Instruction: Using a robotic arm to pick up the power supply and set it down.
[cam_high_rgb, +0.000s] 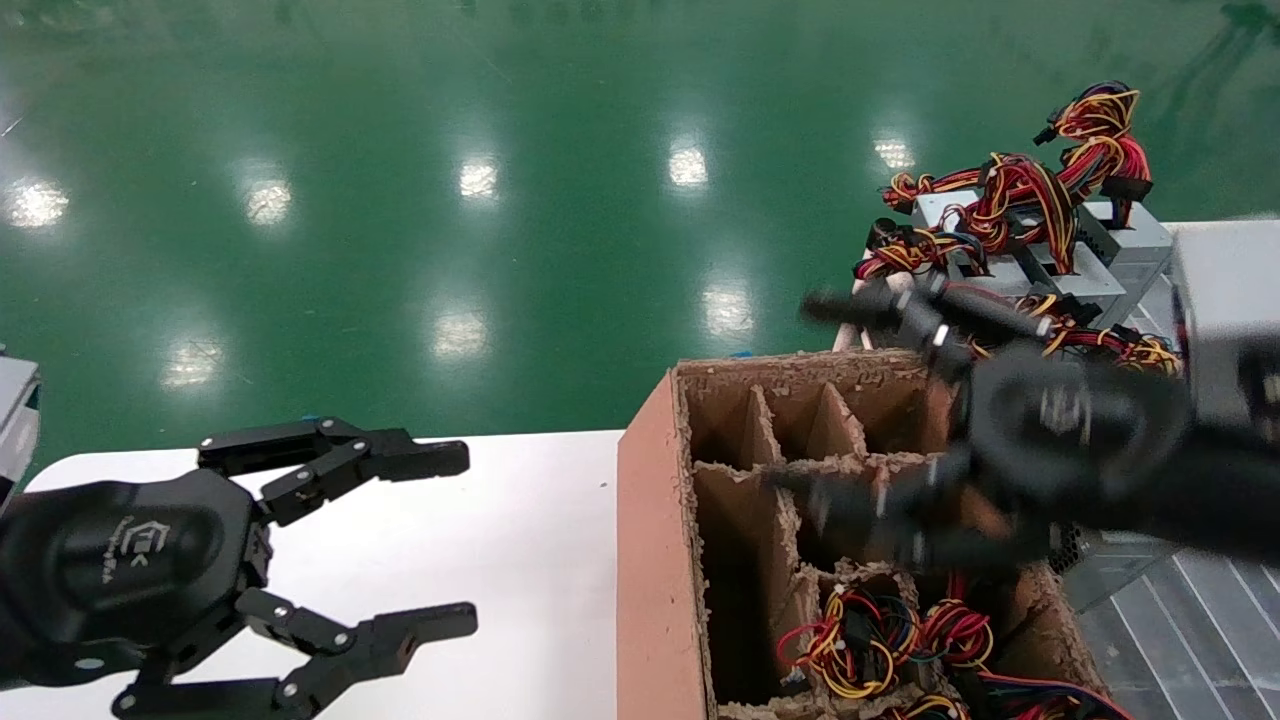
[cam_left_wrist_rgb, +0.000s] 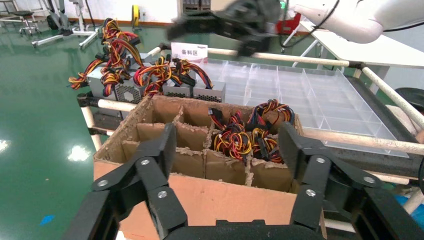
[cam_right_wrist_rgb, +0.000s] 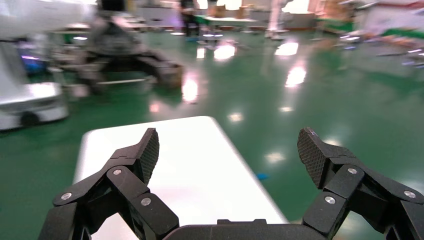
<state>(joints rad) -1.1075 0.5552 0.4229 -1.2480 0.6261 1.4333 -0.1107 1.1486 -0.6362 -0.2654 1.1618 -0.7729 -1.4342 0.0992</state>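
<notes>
Landmark: the cardboard box (cam_high_rgb: 655, 560), brown, divided into cells by ragged cardboard partitions, standing at the edge of the white worktop (cam_high_rgb: 520, 560).

Right gripper (cam_high_rgb: 835, 400) hangs above the box, over its far cells, fingers spread wide and holding nothing. It appears motion-blurred in the head view. In the right wrist view the same gripper (cam_right_wrist_rgb: 227, 155) shows both textured pads apart, with the worktop (cam_right_wrist_rgb: 190, 165) and green floor (cam_right_wrist_rgb: 320, 90) visible between them. In the left wrist view it sits high above the far side of the box (cam_left_wrist_rgb: 220, 25).

Left gripper (cam_high_rgb: 455, 545) rests over the worktop, on the side of the box away from the rack, released and empty. The left wrist view looks between its spread fingers (cam_left_wrist_rgb: 160, 150) straight at the box wall (cam_left_wrist_rgb: 220, 200).

Power supply (cam_high_rgb: 1010, 215): silver-grey metal unit among several alike, stacked on a rack beyond the far corner of the box, red, yellow and black wire bundles lying on top. From the left wrist view the same group (cam_left_wrist_rgb: 130, 90) sits just behind the box, perforated faces turned toward it. Neither gripper touches any unit.

Near cells of the box hold wire bundles (cam_high_rgb: 860, 640); the bodies below them cannot be made out. Clear divided tray (cam_left_wrist_rgb: 300, 95) lies beyond the box beside the stacked units.
</notes>
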